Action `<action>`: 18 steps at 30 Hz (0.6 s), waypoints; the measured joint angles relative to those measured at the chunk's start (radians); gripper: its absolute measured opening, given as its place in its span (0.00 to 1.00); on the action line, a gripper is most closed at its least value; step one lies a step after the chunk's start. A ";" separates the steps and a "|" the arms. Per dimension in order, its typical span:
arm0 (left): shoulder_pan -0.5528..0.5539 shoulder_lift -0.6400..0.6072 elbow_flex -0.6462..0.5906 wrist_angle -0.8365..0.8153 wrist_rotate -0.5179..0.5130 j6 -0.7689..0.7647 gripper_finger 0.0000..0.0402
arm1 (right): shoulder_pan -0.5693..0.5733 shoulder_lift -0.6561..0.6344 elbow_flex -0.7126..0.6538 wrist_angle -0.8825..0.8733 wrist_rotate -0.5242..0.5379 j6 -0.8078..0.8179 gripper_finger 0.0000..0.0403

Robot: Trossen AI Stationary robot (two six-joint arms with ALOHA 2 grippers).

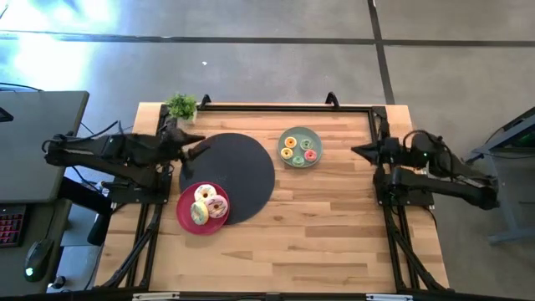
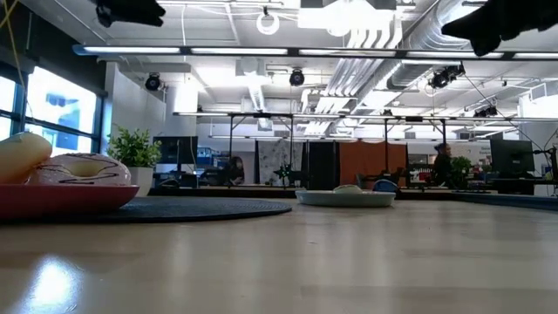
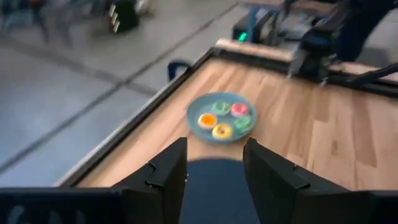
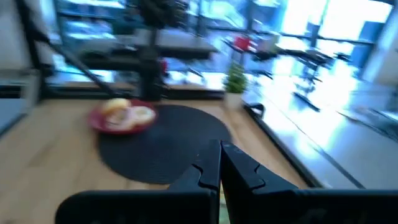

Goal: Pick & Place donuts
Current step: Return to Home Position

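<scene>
Left tool (image 3: 214, 154) agape; tiny donuts (image 3: 222, 131) orange, yellow, green, pink.

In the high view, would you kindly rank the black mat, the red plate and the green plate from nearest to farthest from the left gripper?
1. Black mat: the left gripper is at its upper-left edge.
2. Red plate: at the mat's lower left, holding the larger donuts.
3. Green plate: beyond the mat, to the right.

Grey concrete floor (image 1: 251, 58); bright windows (image 2: 61, 113) (low view's left); strip lights (image 2: 261, 50), exposed ceiling ducts (image 2: 384, 30) overhead.
</scene>
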 joint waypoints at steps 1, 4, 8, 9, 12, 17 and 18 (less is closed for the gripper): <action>-0.010 -0.038 -0.049 0.054 0.008 0.044 0.37 | 0.000 -0.027 -0.026 0.015 -0.036 -0.002 0.00; -0.021 -0.144 -0.201 0.236 0.152 0.153 0.37 | 0.000 -0.092 -0.100 0.075 -0.129 0.009 0.00; -0.020 -0.244 -0.389 0.447 0.330 0.238 0.37 | 0.000 -0.150 -0.181 0.147 -0.180 0.038 0.00; -0.020 -0.262 -0.429 0.500 0.331 0.252 0.37 | 0.000 -0.161 -0.194 0.158 -0.182 0.039 0.00; -0.020 -0.313 -0.520 0.581 0.258 0.275 0.37 | 0.000 -0.187 -0.217 0.192 -0.182 0.077 0.00; -0.019 -0.400 -0.597 0.614 0.167 0.272 0.37 | 0.000 -0.211 -0.240 0.295 -0.043 0.212 0.00; -0.019 -0.418 -0.609 0.621 0.173 0.277 0.37 | 0.000 -0.211 -0.241 0.316 -0.012 0.216 0.00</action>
